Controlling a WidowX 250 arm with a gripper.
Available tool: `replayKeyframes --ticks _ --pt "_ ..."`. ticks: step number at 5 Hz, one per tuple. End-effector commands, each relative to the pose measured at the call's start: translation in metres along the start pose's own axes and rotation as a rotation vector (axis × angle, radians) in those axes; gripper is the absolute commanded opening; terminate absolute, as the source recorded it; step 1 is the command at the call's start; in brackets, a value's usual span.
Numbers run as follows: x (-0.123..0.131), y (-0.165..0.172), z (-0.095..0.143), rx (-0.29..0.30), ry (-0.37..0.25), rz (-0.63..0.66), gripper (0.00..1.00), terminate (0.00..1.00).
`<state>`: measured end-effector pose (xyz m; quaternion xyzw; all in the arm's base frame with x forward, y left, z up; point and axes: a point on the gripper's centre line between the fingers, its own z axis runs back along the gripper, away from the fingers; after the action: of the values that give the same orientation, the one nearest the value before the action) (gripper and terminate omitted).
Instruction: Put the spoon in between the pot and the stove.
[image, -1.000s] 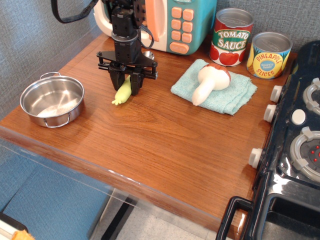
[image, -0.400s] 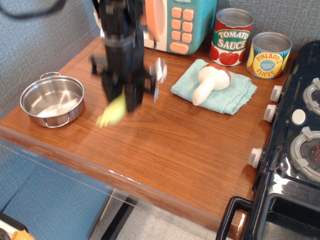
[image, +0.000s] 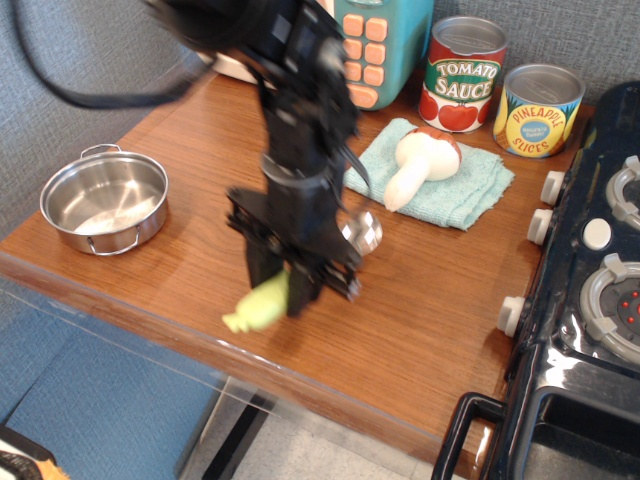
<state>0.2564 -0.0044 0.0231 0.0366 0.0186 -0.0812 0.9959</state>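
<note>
My gripper (image: 282, 288) is shut on the spoon (image: 262, 305) and holds it above the wooden table's front middle. The spoon's pale yellow-green handle sticks out to the lower left, and its shiny silver bowl (image: 362, 232) shows to the right of the gripper. The steel pot (image: 104, 202) sits at the table's left edge, well left of the gripper. The black stove (image: 590, 300) with white knobs stands at the right edge, well right of the gripper.
A teal cloth (image: 430, 175) with a white red-capped mushroom (image: 420, 160) lies at the back right. A tomato sauce can (image: 462, 73) and a pineapple can (image: 538, 110) stand behind it. A teal toy microwave (image: 370, 45) is at the back. The table's front edge (image: 300, 365) is close below the gripper.
The gripper has lifted the spoon from the back of the table and carried it forward and to the right, toward the table's front middle.
</note>
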Motion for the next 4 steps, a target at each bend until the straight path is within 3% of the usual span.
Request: replayKeyframes --ticks 1,2,3,4 --pt "0.014 0.004 -0.003 0.022 -0.009 0.023 0.0 0.0" --pt "0.02 0.005 -0.002 0.016 -0.014 0.029 0.0 0.0" --pt "0.019 0.009 0.004 0.013 -0.043 0.028 1.0 0.0" --pt "0.013 0.012 0.022 0.003 -0.112 0.025 1.0 0.0"
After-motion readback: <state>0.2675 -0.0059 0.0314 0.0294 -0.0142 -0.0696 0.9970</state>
